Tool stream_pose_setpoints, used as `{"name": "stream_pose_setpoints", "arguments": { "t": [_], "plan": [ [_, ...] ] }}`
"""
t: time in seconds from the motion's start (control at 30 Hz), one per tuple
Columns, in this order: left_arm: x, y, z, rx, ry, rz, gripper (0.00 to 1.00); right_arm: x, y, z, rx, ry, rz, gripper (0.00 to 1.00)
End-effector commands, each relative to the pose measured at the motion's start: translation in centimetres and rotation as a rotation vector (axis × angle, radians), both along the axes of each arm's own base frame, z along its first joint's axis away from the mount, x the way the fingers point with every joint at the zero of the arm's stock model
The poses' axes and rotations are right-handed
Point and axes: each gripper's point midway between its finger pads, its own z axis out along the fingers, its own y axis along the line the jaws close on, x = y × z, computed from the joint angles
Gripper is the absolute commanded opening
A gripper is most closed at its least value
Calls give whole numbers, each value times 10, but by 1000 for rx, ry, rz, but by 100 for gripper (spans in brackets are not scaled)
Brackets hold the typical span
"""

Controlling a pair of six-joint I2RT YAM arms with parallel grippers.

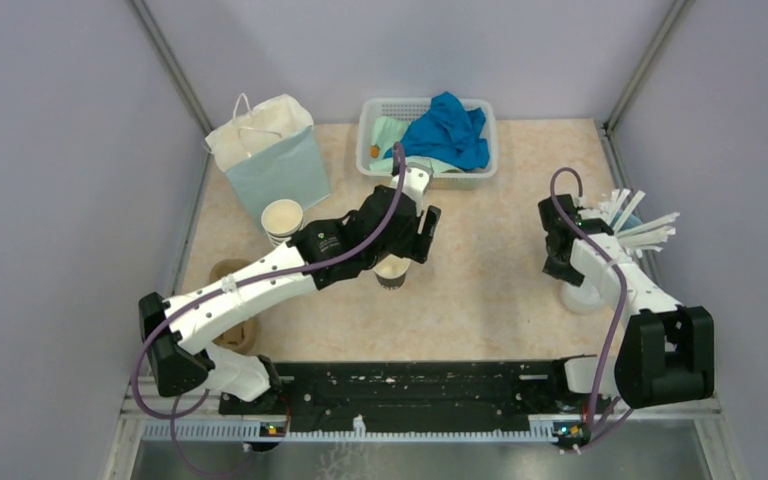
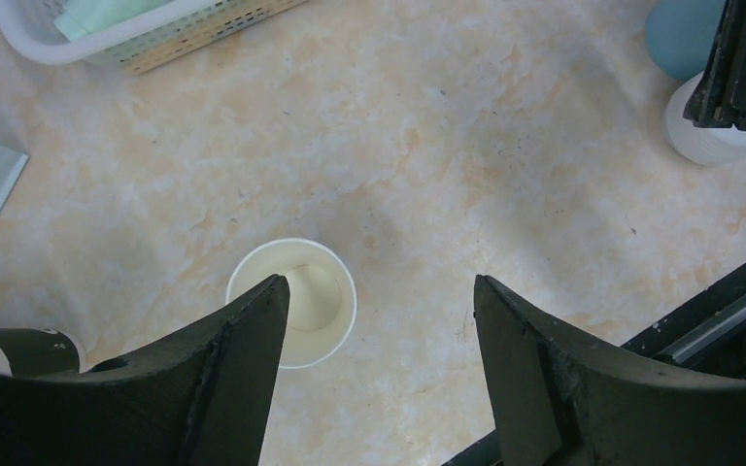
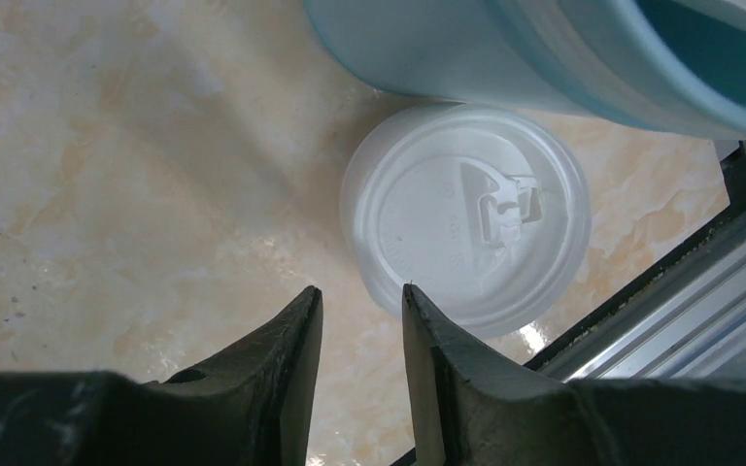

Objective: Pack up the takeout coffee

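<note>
One takeout coffee cup [image 2: 301, 309] stands upright and lidless on the table, cream inside; from above it is seen at mid-table [image 1: 392, 274]. My left gripper [image 2: 379, 291] hangs open well above it, its left fingertip [image 2: 253, 330] over the cup's rim, holding nothing. More cups are stacked [image 1: 282, 219] beside the paper bag. A round white lid [image 3: 466, 218] lies on top of a white lid stack [image 1: 582, 297]. My right gripper [image 3: 361, 291] hovers at the lid's left edge, jaws a narrow gap apart with only table between them.
A light blue cup [image 3: 505, 49] of white sticks [image 1: 640, 225] stands right behind the lids. A paper bag [image 1: 270, 150] is at the back left, and a white basket [image 1: 372, 150] with blue cloth at the back. A brown pulp tray [image 1: 230, 272] lies partly under my left arm.
</note>
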Motion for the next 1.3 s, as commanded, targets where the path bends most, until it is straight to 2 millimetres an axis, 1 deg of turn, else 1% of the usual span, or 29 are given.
{"name": "stream_pose_setpoints", "arguments": {
  "t": [0.0,0.13,0.2,0.47,0.6,0.73,0.8,0.83,0.93,1.0,1.27],
  "plan": [
    [4,1,22,-43,-60,-3,77,11,-11,-3,-7,-63,-60,35],
    [5,2,22,-40,-61,-7,77,12,-14,-10,-8,-62,-71,29],
    [5,3,23,-38,-65,-11,78,11,-15,-12,-13,-56,-80,28],
    [7,6,29,-31,-82,-11,78,8,-17,-13,-21,-59,-82,15],
    [7,6,29,-35,-81,-12,78,5,-19,-16,-30,-51,-83,12],
    [7,9,29,-30,-80,-6,78,3,-22,-18,-39,-45,-87,11],
    [6,10,30,-29,-81,-2,78,3,-22,-18,-41,-46,-84,8],
    [6,11,31,-31,-84,1,78,4,-22,-17,-40,-47,-83,4],
    [7,14,34,-33,-90,11,78,5,-22,-12,-39,-58,-78,0],
    [7,15,36,-37,-94,18,78,5,-21,-9,-37,-65,-75,0],
    [10,14,40,-31,-100,27,78,7,-18,17,-12,-116,-68,0]
  ]
}}
